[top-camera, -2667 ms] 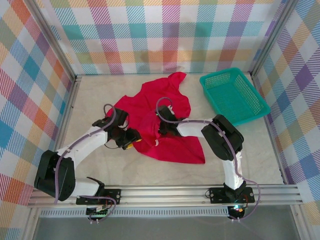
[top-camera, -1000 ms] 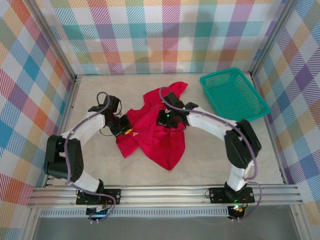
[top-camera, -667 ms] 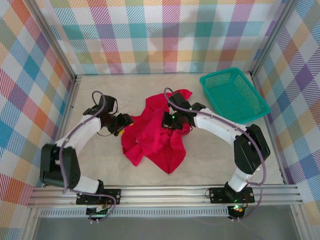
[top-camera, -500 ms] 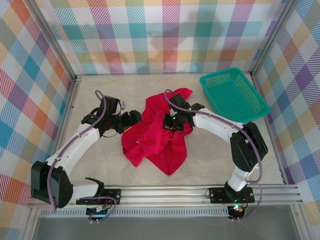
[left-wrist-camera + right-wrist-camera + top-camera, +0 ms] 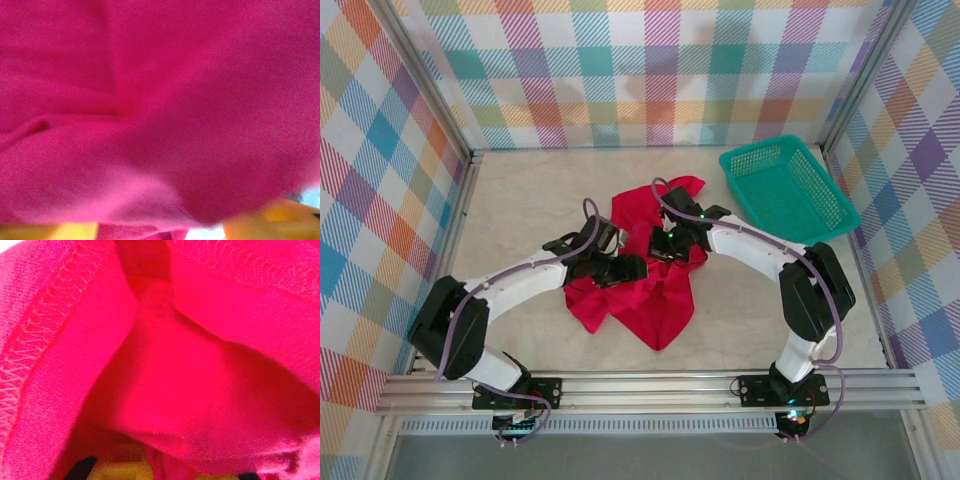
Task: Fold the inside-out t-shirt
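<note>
T-shirt lies bunched at the middle of the table. Right gripper is clamped on a fold, probably to lift and spread it. Left gripper has its jaws half apart over the cloth; it holds none.

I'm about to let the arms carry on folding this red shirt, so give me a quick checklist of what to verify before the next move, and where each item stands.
1. Right hand shut on the t-shirt: ok. Its wrist view shows cloth with a stitched seam bunched at the fingers.
2. Left hand gripping cloth: no. It sits over the shirt, and red cloth lies right against its camera, but the jaws are still apart.
3. Shirt spread flat for folding: not ok. It lies in a crumpled heap.
4. Teal basket clear of the shirt: ok. It stands apart at the far right.
</note>
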